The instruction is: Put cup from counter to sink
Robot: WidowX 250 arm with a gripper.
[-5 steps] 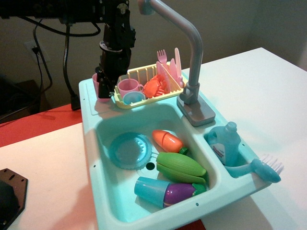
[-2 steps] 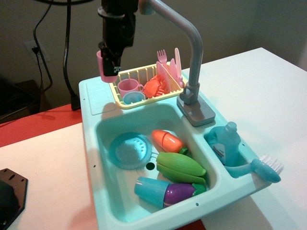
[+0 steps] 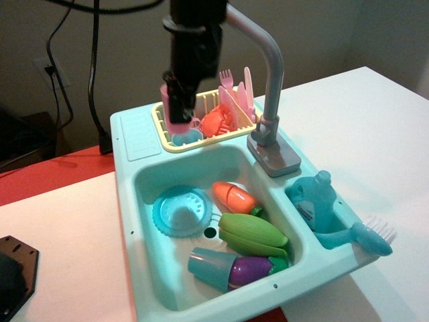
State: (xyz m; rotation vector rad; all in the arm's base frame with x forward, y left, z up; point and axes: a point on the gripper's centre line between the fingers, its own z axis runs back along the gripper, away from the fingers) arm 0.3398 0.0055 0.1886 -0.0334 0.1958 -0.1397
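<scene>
We see one gripper (image 3: 175,100) clamped on a pale pink cup (image 3: 173,109), holding it in the air over the front of the yellow dish rack (image 3: 194,142), clear of the ribbed counter (image 3: 139,133). In the sink (image 3: 151,176) we count one blue plate (image 3: 181,211), one blue tumbler (image 3: 206,265), and three toy vegetables: carrot (image 3: 234,197), corn (image 3: 252,233), eggplant (image 3: 251,270).

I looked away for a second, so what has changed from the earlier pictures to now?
The claw lifted the pink cup off the counter and carried it rightward; it now hangs in front of the yellow dish rack, near the sink. The toys in the sink stayed put.
</scene>
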